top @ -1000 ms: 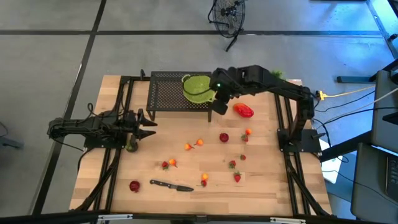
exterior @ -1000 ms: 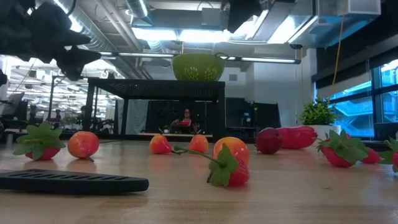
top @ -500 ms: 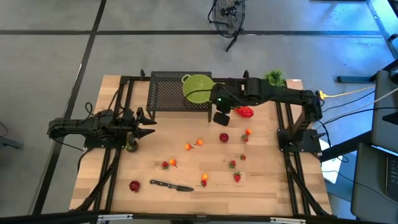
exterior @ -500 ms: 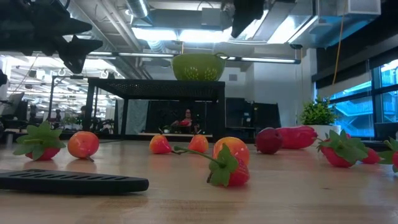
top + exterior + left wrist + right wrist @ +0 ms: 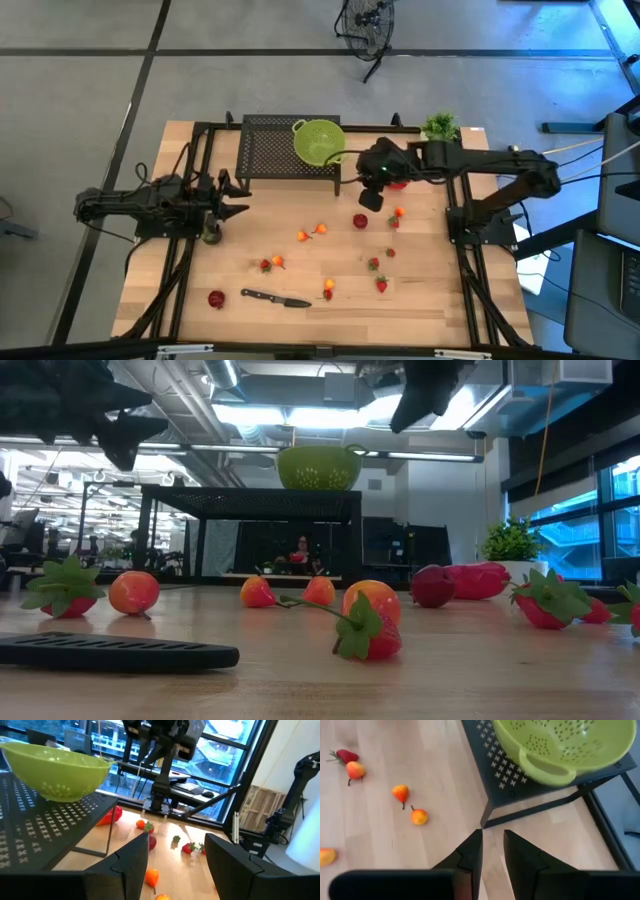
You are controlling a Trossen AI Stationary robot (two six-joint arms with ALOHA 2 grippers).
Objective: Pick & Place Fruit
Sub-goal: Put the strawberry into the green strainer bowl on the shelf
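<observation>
Fruit lies scattered on the wooden table: a glossy red oblong (image 5: 399, 181) half under my right arm, a dark red round piece (image 5: 360, 221), orange pieces (image 5: 304, 236) (image 5: 400, 793), strawberries (image 5: 381, 285) (image 5: 543, 603), and a dark green ball (image 5: 211, 237) under my left arm. The lime-green bowl (image 5: 319, 140) (image 5: 565, 745) sits on the black mesh rack (image 5: 270, 150). My right gripper (image 5: 370, 196) (image 5: 492, 836) hovers above the table just right of the rack's near corner, fingers narrowly apart, holding nothing. My left gripper (image 5: 238, 207) (image 5: 176, 840) hangs open near the left edge.
A black-handled knife (image 5: 275, 298) (image 5: 110, 653) lies near the front edge, with a red fruit (image 5: 216, 298) to its left. A small potted plant (image 5: 440, 126) stands at the far right. The arm frames run along both table sides. Bare wood lies in front of the rack.
My right gripper has drawn away from the bowl's right side, moving toward the table's right and near edges, and now hangs over the table beside the red oblong. The fruit and the bowl have kept their places.
</observation>
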